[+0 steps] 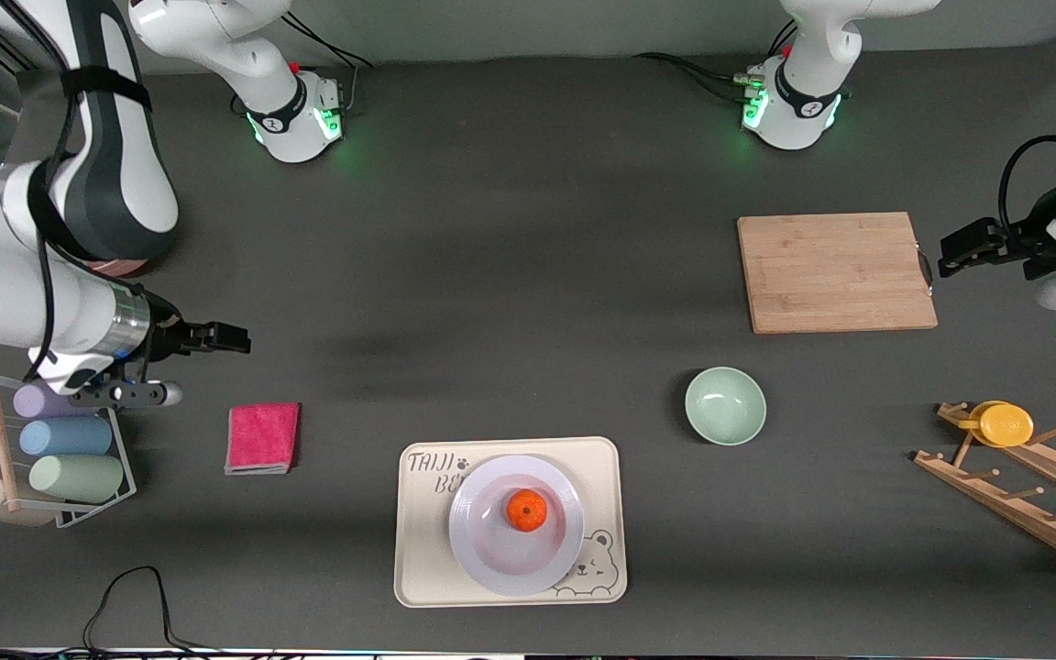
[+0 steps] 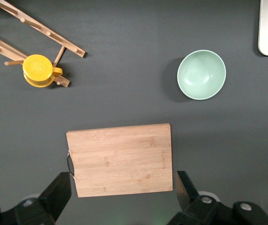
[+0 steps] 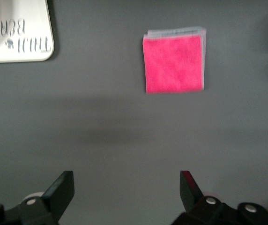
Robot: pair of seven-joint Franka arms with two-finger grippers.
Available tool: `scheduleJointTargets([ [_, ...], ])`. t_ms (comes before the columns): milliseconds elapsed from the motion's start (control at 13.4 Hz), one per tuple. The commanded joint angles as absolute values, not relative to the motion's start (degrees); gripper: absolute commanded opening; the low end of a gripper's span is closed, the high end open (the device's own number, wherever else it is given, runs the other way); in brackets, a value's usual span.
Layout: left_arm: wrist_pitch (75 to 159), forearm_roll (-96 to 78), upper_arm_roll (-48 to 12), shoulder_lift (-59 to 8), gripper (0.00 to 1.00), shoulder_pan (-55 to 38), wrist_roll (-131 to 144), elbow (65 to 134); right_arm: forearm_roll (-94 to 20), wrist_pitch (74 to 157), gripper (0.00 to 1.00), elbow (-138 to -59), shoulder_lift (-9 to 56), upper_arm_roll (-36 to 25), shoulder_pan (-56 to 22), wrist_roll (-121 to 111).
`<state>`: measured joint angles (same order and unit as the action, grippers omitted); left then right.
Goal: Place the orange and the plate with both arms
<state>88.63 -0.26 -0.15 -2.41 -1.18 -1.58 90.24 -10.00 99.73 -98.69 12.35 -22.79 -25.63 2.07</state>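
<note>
Nearest the front camera you have the cream tray (image 1: 418,568) as your landmark: the plate (image 1: 491,559) lies on it, and the orange (image 1: 526,510) sits on the plate, near its middle. That is how the task's things would lie if the placing were done, though the same layout would also suit a set-up from which they are to be carried elsewhere, so check which you are in before you command anything.

Farther from the camera than the tray, the pink cloth (image 1: 262,437) lies toward the right arm's end of the worktop and the green bowl (image 1: 725,405) toward the left arm's end; the cutting board (image 1: 835,271) is farther still.

Neither arm is near the tray. The right end effector (image 3: 127,192) hovers over bare worktop beside the cloth, fingers spread and holding nothing. The left end effector (image 2: 124,192) hangs at the cutting board's edge, likewise spread and holding nothing. Any approach to the plate should come in level, so the orange does not roll.
</note>
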Motion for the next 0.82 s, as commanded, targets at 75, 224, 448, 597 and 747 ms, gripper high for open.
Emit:
scheduleJointTargets([
  [75,87.7,-0.2,-0.4,-2.5,1.0,-1.0,-2.4,89.4,-8.1,86.4,1.0,-90.9,9.8,-26.2,-25.8,3.3],
  [224,87.7,-0.2,-0.4,-2.5,1.0,-1.0,-1.8,89.3,-7.5,82.6,1.0,-86.6,9.8,-27.0,-25.6,3.3],
  [448,87.7,-0.3,-0.4,-2.5,1.0,-1.0,-1.7,89.3,-7.6,82.4,1.0,-86.0,8.4,-29.0,-25.9,3.8],
  [597,87.6,-0.3,-0.4,-2.5,1.0,-1.0,-1.6,89.3,-7.1,82.4,1.0,-87.8,5.4,-29.1,-25.9,3.6],
  [747,87.6,-0.2,-0.4,-2.5,1.0,-1.0,-1.6,89.3,-4.0,82.9,1.0,-89.3,3.6,-28.6,-26.5,4.0],
])
